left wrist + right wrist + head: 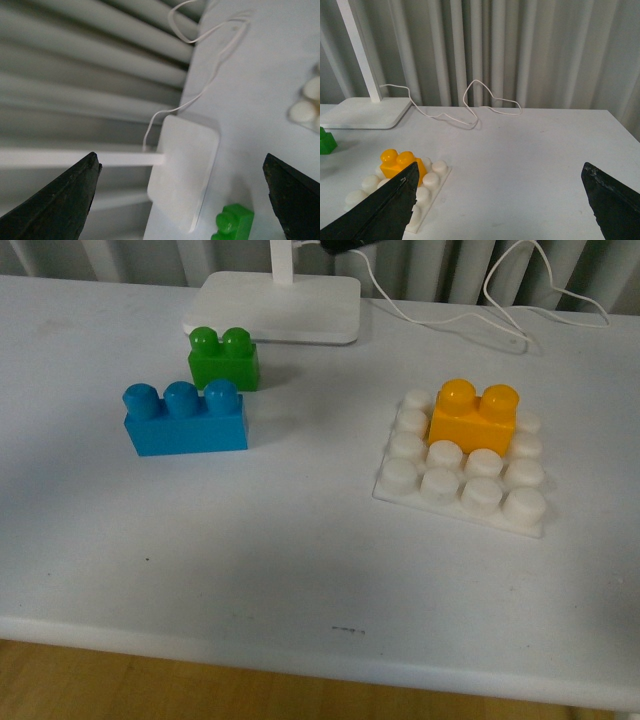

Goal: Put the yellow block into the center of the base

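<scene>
While only a gripper tip is seen in the front view, the base (462, 490) is found toward the right edge of the table (300, 560), and the yellow block (473, 416) is seated on its middle studs, in the farther rows. Both grippers, left gripper (182, 197) and right gripper (497, 205), are spread wide, holding nothing. Farther left, a blue brick (185, 420), a green brick (224, 358) and a lamp base (272, 306) are placed.
</scene>
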Robot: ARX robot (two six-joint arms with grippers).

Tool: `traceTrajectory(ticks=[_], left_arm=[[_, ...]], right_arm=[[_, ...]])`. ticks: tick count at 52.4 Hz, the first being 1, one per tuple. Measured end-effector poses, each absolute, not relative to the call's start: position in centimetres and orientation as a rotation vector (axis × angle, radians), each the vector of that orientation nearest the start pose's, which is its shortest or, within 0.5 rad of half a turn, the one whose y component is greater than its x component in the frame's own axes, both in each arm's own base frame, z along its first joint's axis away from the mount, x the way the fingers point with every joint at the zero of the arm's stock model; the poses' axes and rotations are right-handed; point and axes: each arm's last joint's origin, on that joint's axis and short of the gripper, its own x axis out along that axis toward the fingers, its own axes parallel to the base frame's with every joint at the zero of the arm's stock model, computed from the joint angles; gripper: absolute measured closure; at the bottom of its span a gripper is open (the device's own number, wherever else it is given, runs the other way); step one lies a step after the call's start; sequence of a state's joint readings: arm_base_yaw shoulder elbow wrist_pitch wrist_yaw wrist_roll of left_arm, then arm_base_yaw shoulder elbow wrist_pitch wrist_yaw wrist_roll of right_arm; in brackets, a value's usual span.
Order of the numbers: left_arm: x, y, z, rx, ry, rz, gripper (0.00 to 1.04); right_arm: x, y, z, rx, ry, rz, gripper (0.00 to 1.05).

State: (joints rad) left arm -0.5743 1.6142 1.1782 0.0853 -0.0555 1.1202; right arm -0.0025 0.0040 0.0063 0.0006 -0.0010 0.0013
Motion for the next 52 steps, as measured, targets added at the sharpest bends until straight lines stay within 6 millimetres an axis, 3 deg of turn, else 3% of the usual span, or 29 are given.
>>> traceTrajectory(ticks=[9, 20, 24, 33, 40, 52], left_arm=[[25.9, -13.8, 27.9, 0.975, -0.033, -0.403, 0.06], [20.1, -6.6, 25.5, 0.714, 0.050, -0.126, 0.06], [17.2, -4.1, 24.0, 0.513, 0.089, -0.030, 0.06], [16.1, -3.5, 23.6, 0.365, 0.071, -0.003, 0.06], [15.1, -2.5, 22.1, 0.091, 0.004, -0.009, 0.37], [13.6, -1.3, 19.7, 0.016, 0.000, -0.009, 0.89]], right_arm=[[9.8, 0.0, 16.5, 0.001, -0.003, -0.002, 0.09], [9.8, 0.0, 16.5, 0.001, -0.003, -0.002, 0.09], [9.8, 0.0, 16.5, 0.001, -0.003, -0.002, 0.09], [9.8, 0.0, 16.5, 0.001, -0.003, -0.002, 0.09], [9.8, 0.0, 16.5, 0.001, -0.003, -0.002, 0.09], [9.8, 0.0, 16.5, 0.001, -0.003, -0.002, 0.09]])
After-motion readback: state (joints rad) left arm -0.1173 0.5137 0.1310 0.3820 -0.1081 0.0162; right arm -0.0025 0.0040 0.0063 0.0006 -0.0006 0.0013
